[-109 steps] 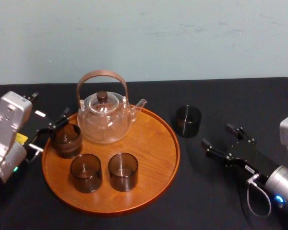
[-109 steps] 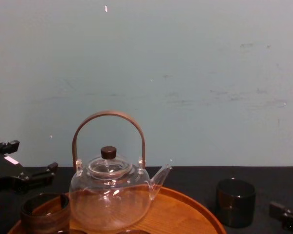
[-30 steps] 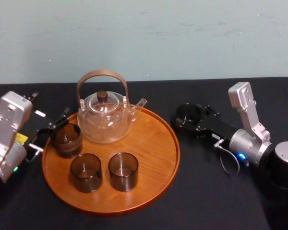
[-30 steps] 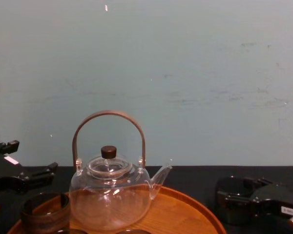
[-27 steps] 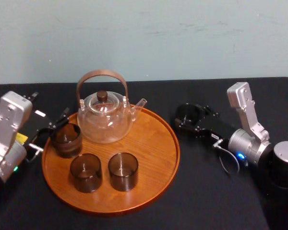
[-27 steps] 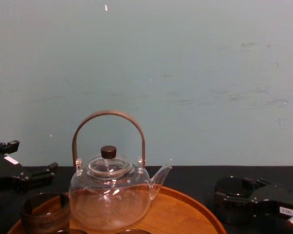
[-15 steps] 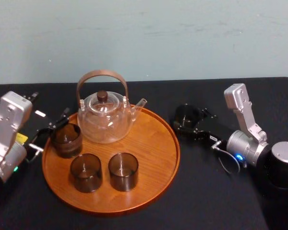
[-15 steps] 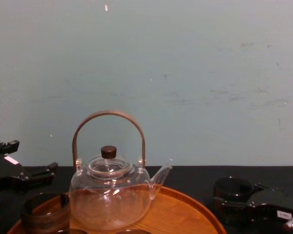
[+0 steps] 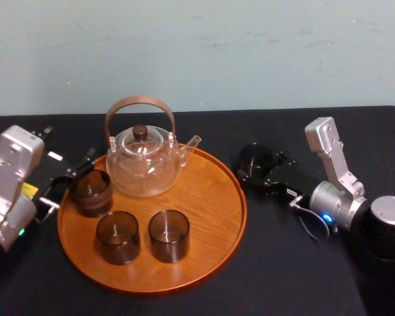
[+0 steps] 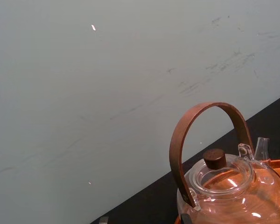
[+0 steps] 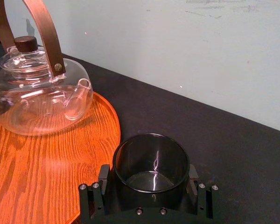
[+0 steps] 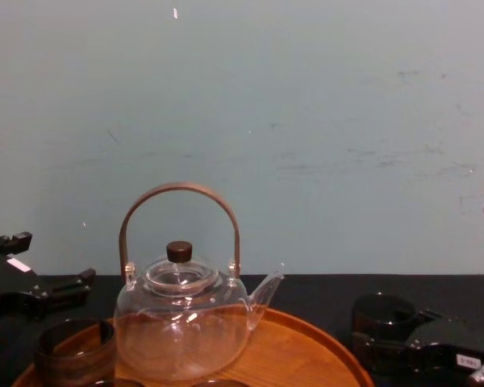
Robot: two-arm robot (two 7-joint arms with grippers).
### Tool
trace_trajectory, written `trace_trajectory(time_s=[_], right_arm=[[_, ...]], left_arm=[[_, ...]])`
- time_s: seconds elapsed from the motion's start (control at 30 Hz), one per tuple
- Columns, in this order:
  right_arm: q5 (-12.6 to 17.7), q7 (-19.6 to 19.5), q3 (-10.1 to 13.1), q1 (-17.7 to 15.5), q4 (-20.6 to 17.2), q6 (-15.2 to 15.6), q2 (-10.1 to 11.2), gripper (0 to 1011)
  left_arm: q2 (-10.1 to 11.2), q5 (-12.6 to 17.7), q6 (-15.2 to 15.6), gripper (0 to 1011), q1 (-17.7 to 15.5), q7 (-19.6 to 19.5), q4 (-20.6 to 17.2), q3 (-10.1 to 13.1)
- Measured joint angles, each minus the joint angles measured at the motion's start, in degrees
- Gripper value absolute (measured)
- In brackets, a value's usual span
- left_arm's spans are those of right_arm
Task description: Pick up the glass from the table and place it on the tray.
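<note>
I am reading no text anywhere. A small white label (image 12: 468, 362) is showing on my right pincer (image 12: 391, 343) at the lower right of the chest view, its print too small to make out.

I see a plain pale blue-green painted wall (image 9: 197, 46) across the upper frame, with faint dark scuff marks (image 12: 371, 157).

The right gripper (image 9: 257, 164) is extended forward and low, its fingers open on both sides of the glass (image 11: 149, 161). The left gripper (image 9: 69, 179) is positioned low at the left, fingers spread.
</note>
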Motion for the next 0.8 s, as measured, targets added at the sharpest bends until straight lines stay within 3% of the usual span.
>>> trace_trajectory(time_s=[0.13,0.33,0.8], right_arm=[[0.0,0.0,0.0,0.0,0.0,0.0,0.0,1002],[0.0,-0.1,0.1,0.0,0.0,0.0,0.0,904],[0.1,-0.1,0.1,0.0,-0.1,-0.1,0.1,902]], left_arm=[[0.0,0.0,0.0,1001,0.0,0.0,0.0,0.0],[0.0,0.0,0.0,1001,0.0,0.0,0.0,0.0],[0.0,0.0,0.0,1001,0.0,0.0,0.0,0.0]])
